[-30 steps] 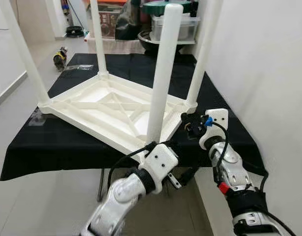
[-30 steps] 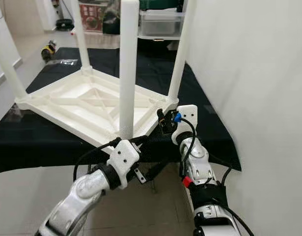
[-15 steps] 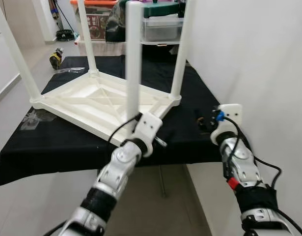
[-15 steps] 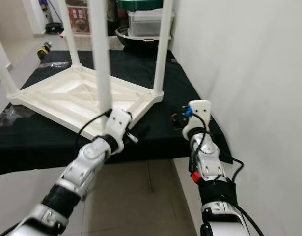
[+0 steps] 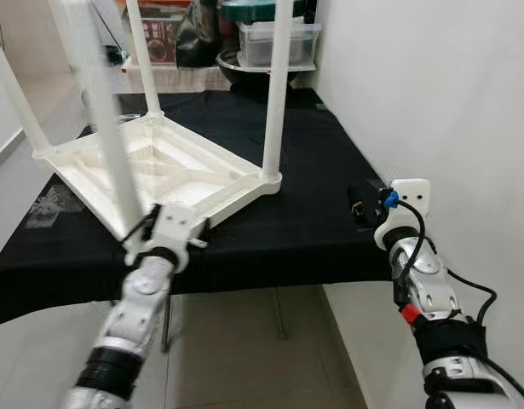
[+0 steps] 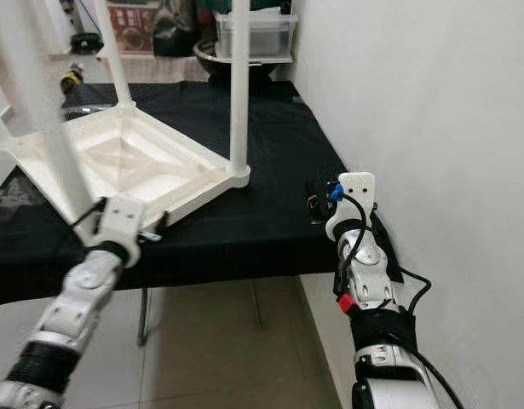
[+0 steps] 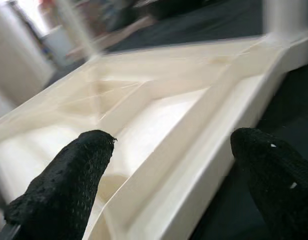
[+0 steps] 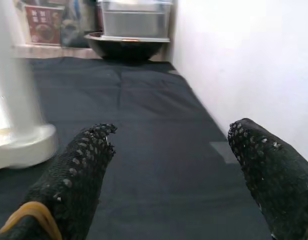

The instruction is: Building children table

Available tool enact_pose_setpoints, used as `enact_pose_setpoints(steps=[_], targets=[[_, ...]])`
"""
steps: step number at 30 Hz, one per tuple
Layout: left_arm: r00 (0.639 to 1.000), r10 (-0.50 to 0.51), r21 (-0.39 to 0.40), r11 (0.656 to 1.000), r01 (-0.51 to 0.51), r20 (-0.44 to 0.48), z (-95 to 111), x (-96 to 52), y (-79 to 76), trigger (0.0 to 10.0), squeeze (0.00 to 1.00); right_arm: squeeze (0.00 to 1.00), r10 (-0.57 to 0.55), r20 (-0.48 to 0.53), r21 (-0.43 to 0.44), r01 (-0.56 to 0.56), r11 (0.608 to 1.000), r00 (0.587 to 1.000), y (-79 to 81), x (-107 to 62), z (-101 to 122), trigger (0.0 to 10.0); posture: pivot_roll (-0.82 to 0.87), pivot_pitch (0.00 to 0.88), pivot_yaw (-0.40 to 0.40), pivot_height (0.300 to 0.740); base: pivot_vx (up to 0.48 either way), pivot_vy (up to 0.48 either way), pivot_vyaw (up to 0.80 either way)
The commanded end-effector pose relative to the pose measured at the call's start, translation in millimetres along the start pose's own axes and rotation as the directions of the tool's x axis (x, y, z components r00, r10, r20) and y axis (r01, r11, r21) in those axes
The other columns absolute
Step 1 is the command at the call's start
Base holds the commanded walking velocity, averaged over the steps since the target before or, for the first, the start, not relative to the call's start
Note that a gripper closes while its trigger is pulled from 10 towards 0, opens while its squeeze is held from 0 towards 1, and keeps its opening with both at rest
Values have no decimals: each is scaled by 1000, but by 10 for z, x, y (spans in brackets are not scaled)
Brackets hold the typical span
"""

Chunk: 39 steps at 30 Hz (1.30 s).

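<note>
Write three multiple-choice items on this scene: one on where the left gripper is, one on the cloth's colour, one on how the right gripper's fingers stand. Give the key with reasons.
1. Where is the left gripper?
A. At the near edge of the upturned white table
B. On the grey storage bin at the back
C. Hanging beside the wall

2. What colour is the cloth under the table?
A. White
B. Black
C. Red

3. How do the right gripper's fingers stand?
A. Shut on a table leg
B. Shut on nothing
C. Open, with nothing between them

Key: 1 A, the left wrist view shows its fingers either side of the table's white frame edge. 2 B, the cloth is black in both eye views. 3 C, the right wrist view shows the two black fingers wide apart above bare cloth.
</note>
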<state>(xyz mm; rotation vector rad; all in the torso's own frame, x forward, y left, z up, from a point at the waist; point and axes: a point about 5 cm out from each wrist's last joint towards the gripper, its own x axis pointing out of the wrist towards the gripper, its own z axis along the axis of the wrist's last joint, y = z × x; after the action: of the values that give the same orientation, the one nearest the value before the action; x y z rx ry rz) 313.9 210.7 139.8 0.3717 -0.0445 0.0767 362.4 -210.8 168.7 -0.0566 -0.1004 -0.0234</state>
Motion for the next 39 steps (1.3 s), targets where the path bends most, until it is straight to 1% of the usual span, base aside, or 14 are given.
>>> enact_pose_setpoints(steps=[1,2,3,8,10,12,14,17,18,22,27,30,34,39], targets=[[993,111,25,994,-110,-49,-197,-135,462,10000,0,0,2,3,-15,-2,1000,1000,11,13,6,10000,93,40,-65,740,0,0,0],[993,111,25,994,-110,-49,-197,-135,462,10000,0,0,2,3,-15,-2,1000,1000,11,13,6,10000,93,40,-65,740,0,0,0],[994,93,49,995,-90,-52,-276,-217,620,10000,0,0,4,0,-7,-4,1000,1000,21,15,5,10000,94,43,-66,740,0,0,0],[993,96,75,993,-91,-64,-322,-261,751,10000,0,0,15,10,-3,-15,1000,1000,50,9,21,10000,89,44,-64,740,0,0,0],[995,87,56,995,-84,-53,-265,-222,680,10000,0,0,44,14,28,-45,999,999,89,7,29,10000,89,44,-69,740,0,0,0],[999,45,5,999,-45,-29,-170,-160,463,10000,0,0,122,24,68,-124,990,992,179,6,53,10000,87,41,-70,740,0,0,0],[1000,-1,1,1000,1,-20,-138,-157,310,10000,0,0,167,28,83,-169,982,986,228,4,61,10000,83,41,-67,740,0,0,0],[995,-100,-44,994,100,-1,-72,-207,-99,10000,0,0,237,55,112,-242,964,970,341,-10,110,10000,81,35,-66,740,0,0,0],[995,-100,-44,994,100,-1,-72,-207,-99,10000,0,0,237,55,112,-242,964,970,341,-10,110,10000,81,35,-66,740,0,0,0],[990,-140,-141,981,136,-17,-69,-318,-388,10000,0,0,316,90,132,-325,936,945,532,-59,180,10000,76,22,-63,740,0,0,0],[988,-155,-133,979,151,-19,-75,-395,-457,10000,0,0,373,90,138,-383,914,923,668,-104,184,10000,75,13,-64,740,0,0,0],[990,-134,-167,978,125,-40,-77,-490,-456,10000,0,0,317,80,92,-323,942,945,694,-139,104,10000,86,2,-73,740,0,0,0],[990,-138,-194,973,127,-39,-59,-592,-498,10000,0,0,273,80,125,-281,951,959,733,-178,70,10000,92,0,-75,740,0,0,0],[988,-144,-197,972,130,-60,-77,-675,-571,10000,0,0,264,54,109,-269,957,963,770,-253,-20,10000,92,0,-77,740,0,0,160]])
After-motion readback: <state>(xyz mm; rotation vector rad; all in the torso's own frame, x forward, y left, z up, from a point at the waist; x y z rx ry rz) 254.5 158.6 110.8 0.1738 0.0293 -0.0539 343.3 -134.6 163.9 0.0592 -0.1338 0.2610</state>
